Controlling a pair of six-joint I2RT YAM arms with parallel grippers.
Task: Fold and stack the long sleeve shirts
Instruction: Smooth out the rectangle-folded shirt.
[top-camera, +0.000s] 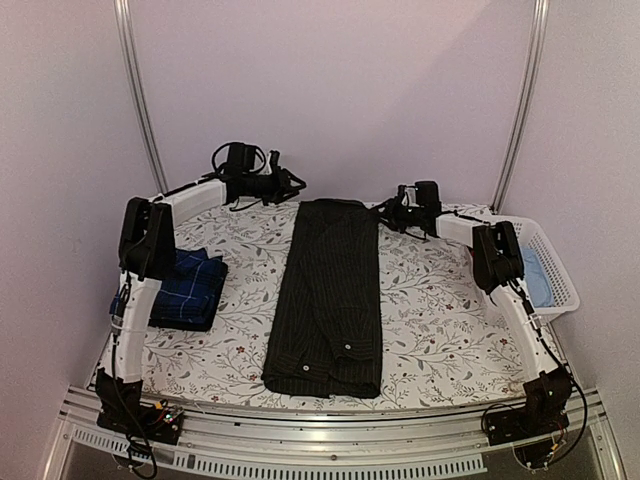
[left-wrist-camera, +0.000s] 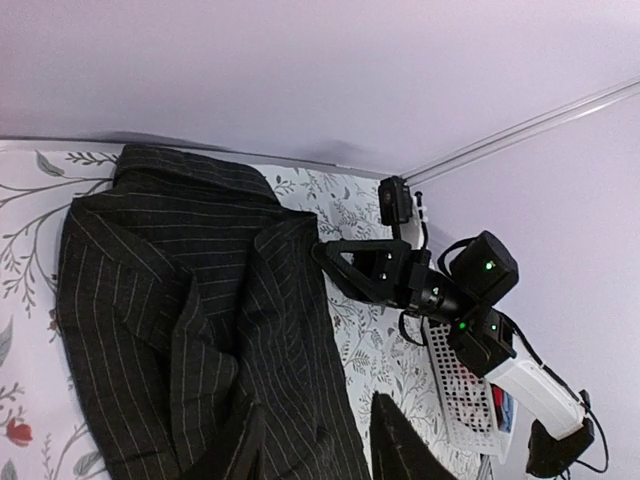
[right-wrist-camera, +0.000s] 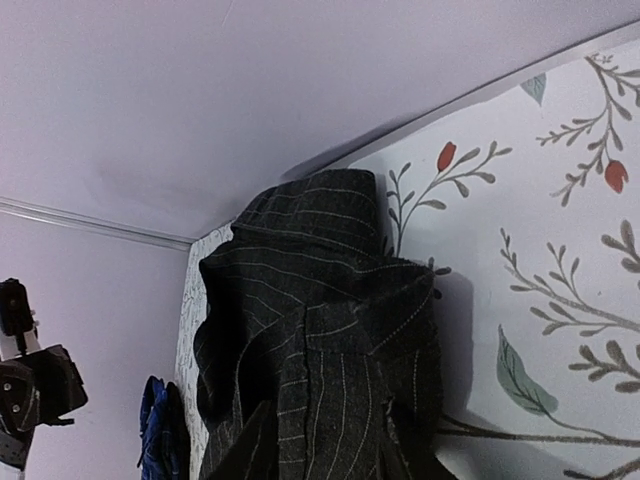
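Cloth swallows detail — black shirt (top-camera: 325, 300) lies lengthwise on the table (top-camera: 430, 300), navy shirt (top-camera: 190, 288) folded at left. At the black one's far end the left gripper (left-wrist-camera: 315, 410) gapes partway; the right gripper (right-wrist-camera: 328, 410) straddles bunched cloth, fingers cropped — grip unclear.

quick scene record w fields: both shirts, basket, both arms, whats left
black pinstriped shirt: folded lengthwise into a long strip, centre of table
navy check shirt: folded compact, left side of table
white basket: right edge, light blue item inside
left gripper: fingers apart, near the strip's far left corner
right gripper: fingers apart, at the strip's far right corner
left to do: black shirt not folded short, shirts not stacked
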